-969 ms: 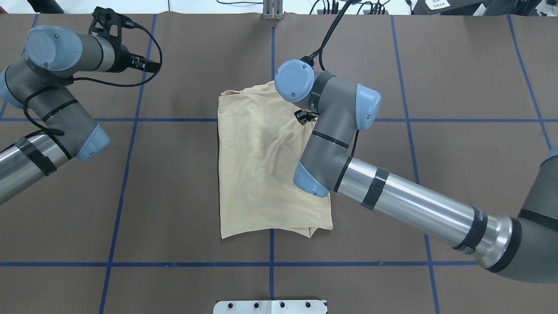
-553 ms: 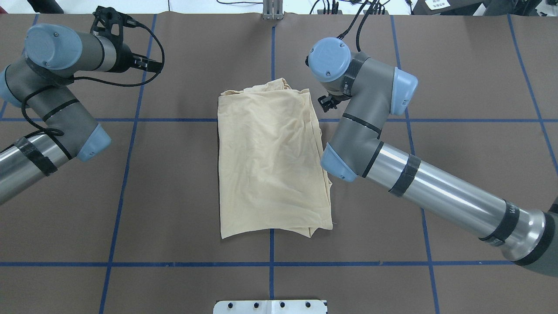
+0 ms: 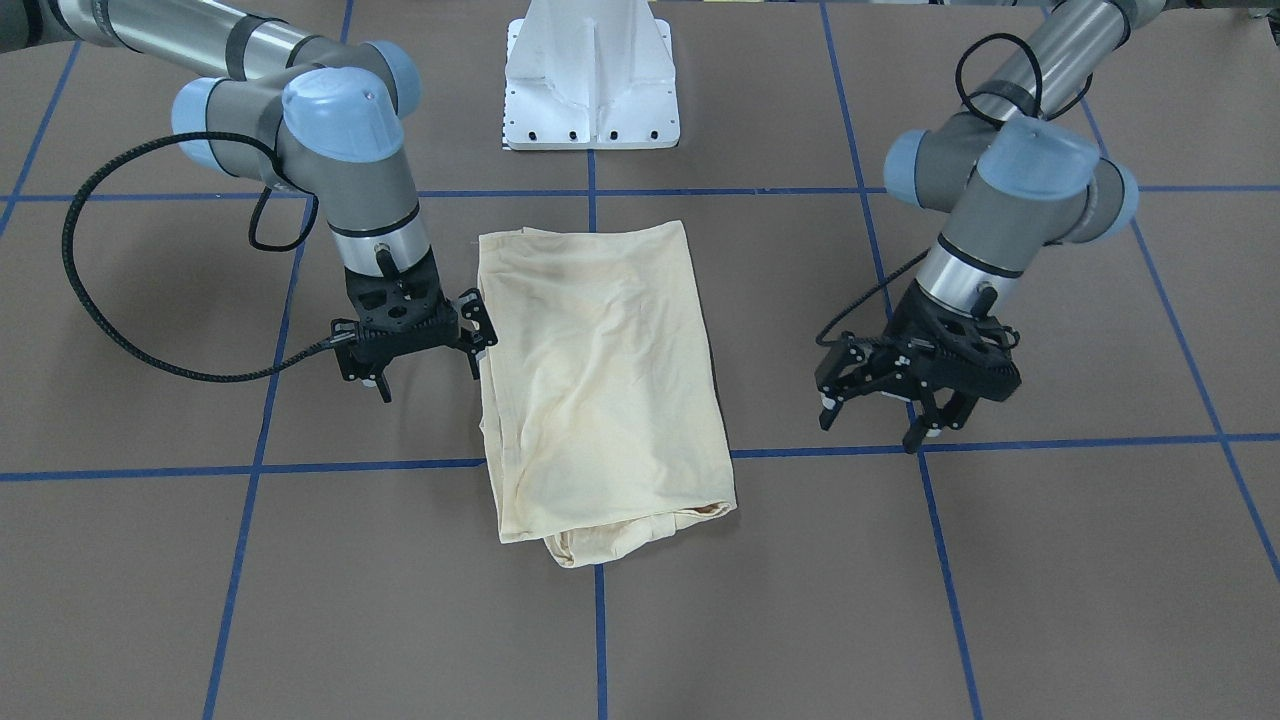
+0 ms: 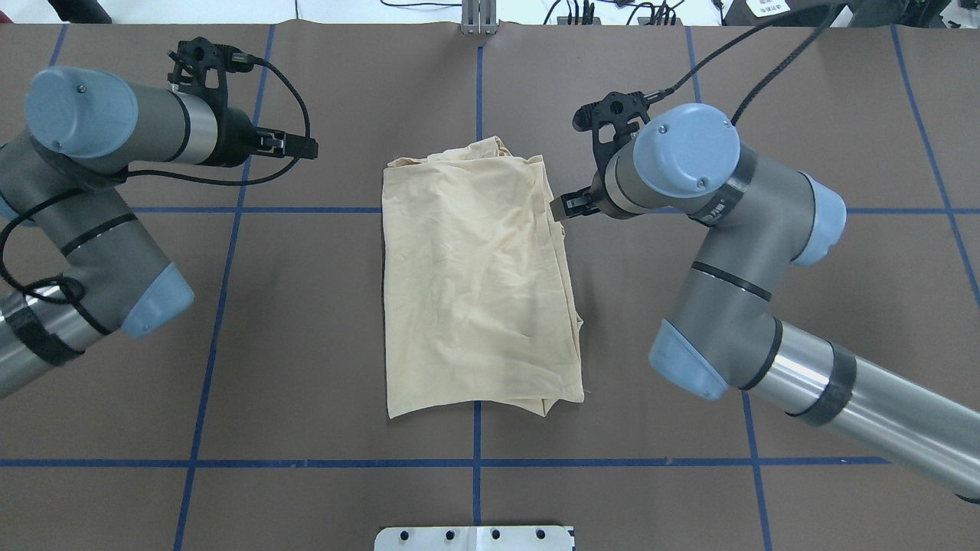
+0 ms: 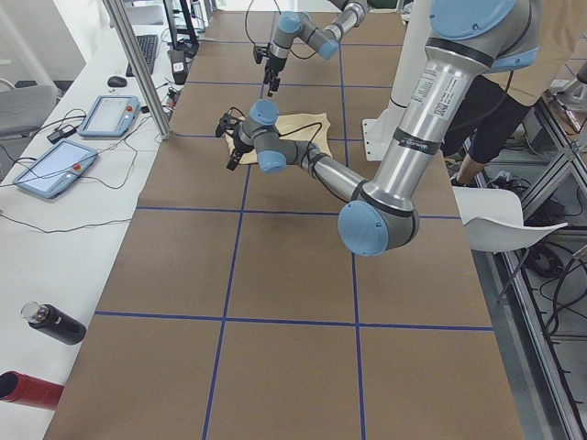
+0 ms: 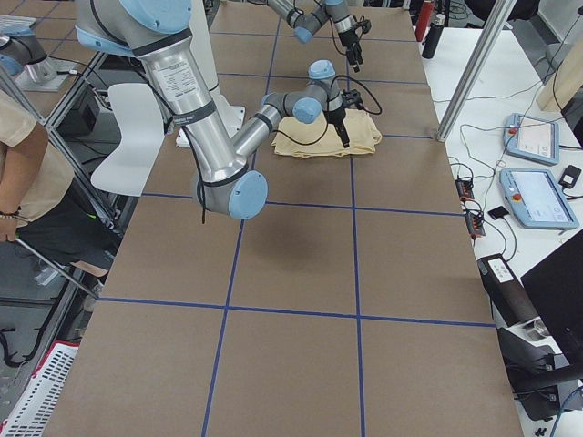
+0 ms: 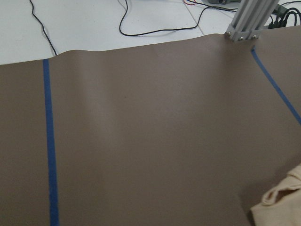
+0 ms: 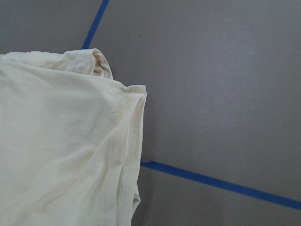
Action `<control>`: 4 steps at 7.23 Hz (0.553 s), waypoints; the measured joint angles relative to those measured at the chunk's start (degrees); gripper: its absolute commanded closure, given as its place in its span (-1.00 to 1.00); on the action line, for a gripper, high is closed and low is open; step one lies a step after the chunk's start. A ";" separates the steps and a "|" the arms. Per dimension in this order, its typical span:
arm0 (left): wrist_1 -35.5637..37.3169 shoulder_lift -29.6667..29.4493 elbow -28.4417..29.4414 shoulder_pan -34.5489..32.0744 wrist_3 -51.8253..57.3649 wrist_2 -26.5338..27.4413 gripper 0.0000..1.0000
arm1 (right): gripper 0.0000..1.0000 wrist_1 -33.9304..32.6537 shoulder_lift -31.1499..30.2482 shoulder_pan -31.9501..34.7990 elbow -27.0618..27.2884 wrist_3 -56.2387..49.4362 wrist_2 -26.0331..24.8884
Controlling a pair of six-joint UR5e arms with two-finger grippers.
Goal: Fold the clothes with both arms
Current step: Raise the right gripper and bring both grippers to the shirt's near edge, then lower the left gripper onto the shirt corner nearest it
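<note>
The clothes are one pale cream-yellow shirt (image 4: 475, 291) folded into a tall rectangle at the table's middle (image 3: 600, 380); no print shows. My right gripper (image 3: 430, 378) hangs open just beside the shirt's edge, nothing between its fingers, and in the overhead view it (image 4: 566, 207) sits at the shirt's upper right side. The right wrist view looks down on the shirt's corner (image 8: 61, 141). My left gripper (image 3: 868, 430) stands open and empty, well away from the shirt (image 4: 295, 145). A scrap of the shirt (image 7: 282, 202) shows in the left wrist view.
Blue tape lines (image 4: 230, 210) grid the brown table cover. The white pedestal base (image 3: 590, 90) stands at the robot's side. An aluminium post (image 4: 478, 19) rises at the far edge. Control tablets (image 5: 55, 165) lie on a side bench. A person (image 6: 27, 173) sits beside the table.
My right arm has swung rightward off the shirt's upper right part to beside its edge, leaving the cloth flat. The left arm has shifted slightly.
</note>
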 measured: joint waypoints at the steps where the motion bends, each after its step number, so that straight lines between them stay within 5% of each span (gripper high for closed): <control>1: 5.90 0.97 -7.21 4.36 -5.49 0.61 -1.00 | -0.96 0.87 -3.06 -1.62 4.09 4.76 -0.07; 4: 12.90 2.10 -15.21 21.61 -23.08 12.27 -0.92 | -0.99 1.34 -8.65 -4.67 10.68 17.04 -2.05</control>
